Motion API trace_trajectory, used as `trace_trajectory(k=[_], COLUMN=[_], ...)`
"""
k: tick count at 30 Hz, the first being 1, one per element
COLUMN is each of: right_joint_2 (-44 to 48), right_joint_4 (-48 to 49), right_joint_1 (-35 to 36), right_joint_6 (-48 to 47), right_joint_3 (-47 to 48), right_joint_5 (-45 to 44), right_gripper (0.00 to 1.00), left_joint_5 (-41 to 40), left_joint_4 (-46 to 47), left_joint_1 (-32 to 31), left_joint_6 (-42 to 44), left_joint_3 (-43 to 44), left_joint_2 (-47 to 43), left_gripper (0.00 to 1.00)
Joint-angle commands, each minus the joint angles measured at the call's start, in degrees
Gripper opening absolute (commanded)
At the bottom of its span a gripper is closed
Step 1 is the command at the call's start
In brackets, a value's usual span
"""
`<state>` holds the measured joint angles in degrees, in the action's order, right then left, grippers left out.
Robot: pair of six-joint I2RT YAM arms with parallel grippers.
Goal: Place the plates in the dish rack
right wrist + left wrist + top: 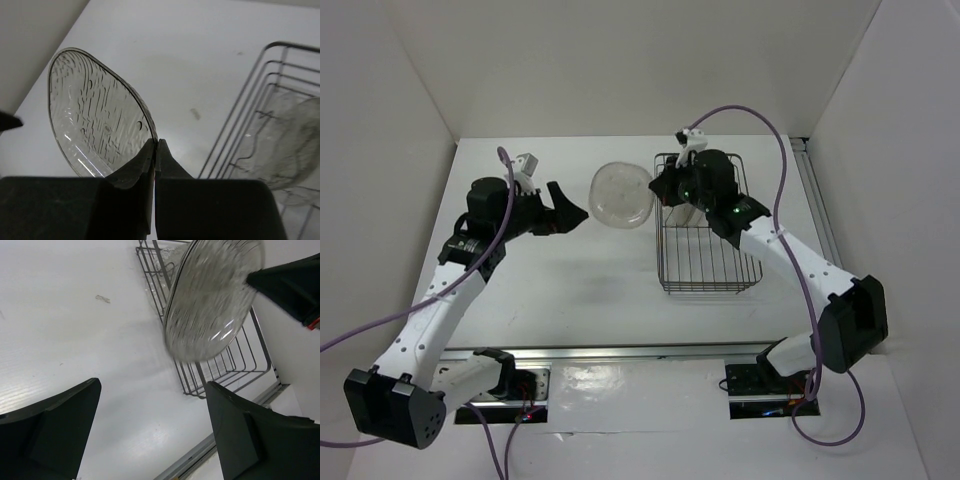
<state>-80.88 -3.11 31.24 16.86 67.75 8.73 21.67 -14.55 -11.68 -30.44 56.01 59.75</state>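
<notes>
The right gripper [155,145] has its jaws pinched on a plate [95,115] at the rim, with the rack [235,125] just right of them and the left gripper [572,204] gaping empty, so next the plate likely needs carrying over and lowering in upright.

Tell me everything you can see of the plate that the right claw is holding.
The plate is clear, translucent plastic with rounded corners, a raised rim and a streaky, dotted texture. It looks whole and empty. The right claw pinches its rim and holds it tilted above the table, just beside the dish rack, on that rack's left side in the top view. The open left claw faces the plate without touching it.
</notes>
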Motion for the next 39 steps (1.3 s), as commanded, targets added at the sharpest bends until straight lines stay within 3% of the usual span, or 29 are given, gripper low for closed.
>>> trace_trajectory(k=[1, 7, 11, 13, 26, 39], right_joint_2=[3.98, 5.11, 5.65, 5.13, 0.2, -8.06], right_joint_4=[-2.5, -13.05, -15.6, -17.97, -14.12, -13.23], right_joint_1=[0.22, 0.22, 0.22, -1.36, -8.56, -7.34], right_joint_6=[-1.74, -4.64, -6.84, -6.84, -9.57, -7.46], right_joint_3=[8.36, 14.26, 13.55, 12.94, 7.94, 6.52], right_joint_5=[-24.12, -59.8, -73.72, -76.66, -75.1, -72.63], right_gripper=[0.0, 0.0, 0.0, 0.0, 0.0, 0.0], left_joint_5=[-1.63, -7.08, -7.08, -7.08, -6.91, -6.38], left_joint_4=[1.72, -2.77, -3.38, -3.91, -5.05, -5.58], left_joint_1=[1.4, 4.12, 4.74, 5.35, 5.88, 5.88], left_joint_6=[-1.29, -2.35, -2.35, -2.35, -1.82, -1.29], left_joint_3=[0.15, 2.08, 2.09, 2.61, 3.14, 3.14], left_joint_2=[-1.83, -0.24, 1.33, 1.34, 1.87, 1.87], left_gripper=[1.0, 1.0, 1.0, 1.0, 1.0, 1.0])
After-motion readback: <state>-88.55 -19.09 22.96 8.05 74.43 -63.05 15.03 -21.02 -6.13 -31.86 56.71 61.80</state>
